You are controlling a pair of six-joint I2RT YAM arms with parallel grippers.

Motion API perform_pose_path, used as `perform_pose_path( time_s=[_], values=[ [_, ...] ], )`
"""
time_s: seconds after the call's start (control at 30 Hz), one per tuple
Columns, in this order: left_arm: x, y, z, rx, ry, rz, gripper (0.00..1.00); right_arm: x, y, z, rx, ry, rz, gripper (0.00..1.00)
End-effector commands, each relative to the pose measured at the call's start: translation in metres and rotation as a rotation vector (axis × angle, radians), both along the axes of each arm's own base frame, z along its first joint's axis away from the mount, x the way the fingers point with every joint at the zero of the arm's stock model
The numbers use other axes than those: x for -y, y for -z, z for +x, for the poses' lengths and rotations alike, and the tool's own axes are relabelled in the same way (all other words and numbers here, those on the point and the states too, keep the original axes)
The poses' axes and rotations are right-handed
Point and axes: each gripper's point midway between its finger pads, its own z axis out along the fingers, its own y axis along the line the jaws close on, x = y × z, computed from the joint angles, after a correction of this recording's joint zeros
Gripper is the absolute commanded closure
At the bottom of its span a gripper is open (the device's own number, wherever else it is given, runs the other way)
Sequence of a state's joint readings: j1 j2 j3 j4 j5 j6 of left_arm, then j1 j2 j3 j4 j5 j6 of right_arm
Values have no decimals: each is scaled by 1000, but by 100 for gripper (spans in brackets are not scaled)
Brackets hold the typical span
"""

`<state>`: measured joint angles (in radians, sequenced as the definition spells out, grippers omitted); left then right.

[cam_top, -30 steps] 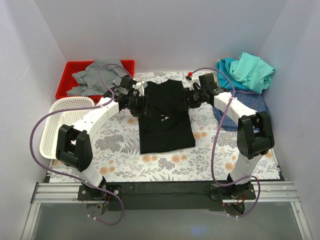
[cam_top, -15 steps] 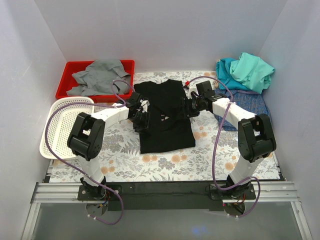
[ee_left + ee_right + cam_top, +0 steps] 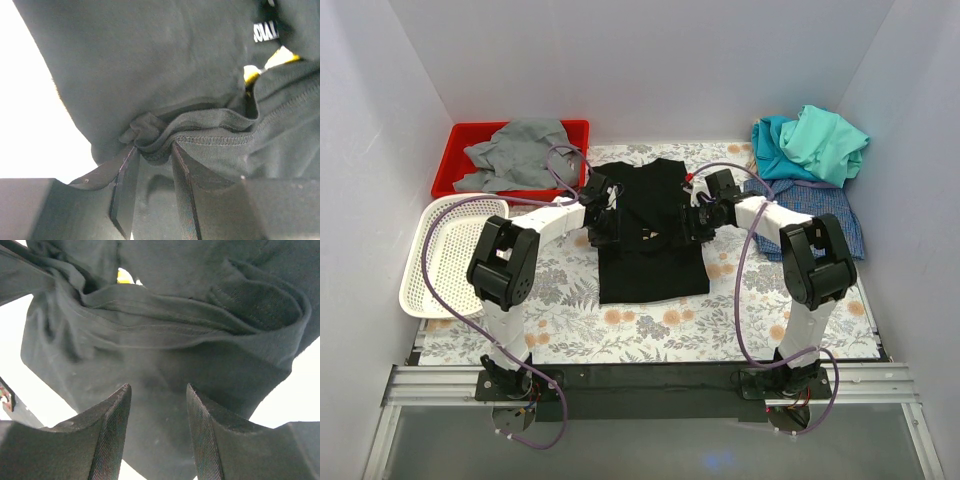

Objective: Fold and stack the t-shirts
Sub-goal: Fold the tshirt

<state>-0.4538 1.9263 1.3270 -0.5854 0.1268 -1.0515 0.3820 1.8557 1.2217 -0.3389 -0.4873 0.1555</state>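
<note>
L gripper (image 3: 603,226): pinched on a bunched hem fold of black tee (image 3: 652,268); in wrist cam the fold sits right at its fingertips.
R gripper (image 3: 692,222): fingers spread, tee's opposite edge fills the view beyond the gap; can't tell if they touch it.
Tee pos: flat on floral table (image 3: 570,330) btwn the two grippers, lower half trailing toward the arm bases.
Hidden: from top cam both sets of fingertips are lost against the black cloth. Chest print = a few pale specks, unreadable. L wrist cam cuts off a white label + yellow bit at frame edge.
Other tees: teal/mint pile (image 3: 812,143) and checked tee (image 3: 830,200) outboard of R gripper, checked one part-covered by R arm.
Outboard of L gripper: white basket (image 3: 440,260), red bin (image 3: 460,135) w/ grey cloth (image 3: 515,148).
Vs 0.5 s ago: grippers about the same distance apart, tee's top edge narrower, both elbows pulled in a bit.
</note>
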Motion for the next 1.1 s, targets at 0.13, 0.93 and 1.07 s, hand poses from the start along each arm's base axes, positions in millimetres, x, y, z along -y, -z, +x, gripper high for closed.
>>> perform_pose_path(
  time_s=[0.13,0.93,1.07],
  values=[
    [-21,-22,45,187,-101,99,69,-14,-8,39,91,-20,10,46],
    [-31,-73,55,288,-143,34,50,46,-62,79,329,113,-160,36],
    [-26,-58,-3,163,-137,-87,36,62,-50,34,206,109,-161,30]
  ],
)
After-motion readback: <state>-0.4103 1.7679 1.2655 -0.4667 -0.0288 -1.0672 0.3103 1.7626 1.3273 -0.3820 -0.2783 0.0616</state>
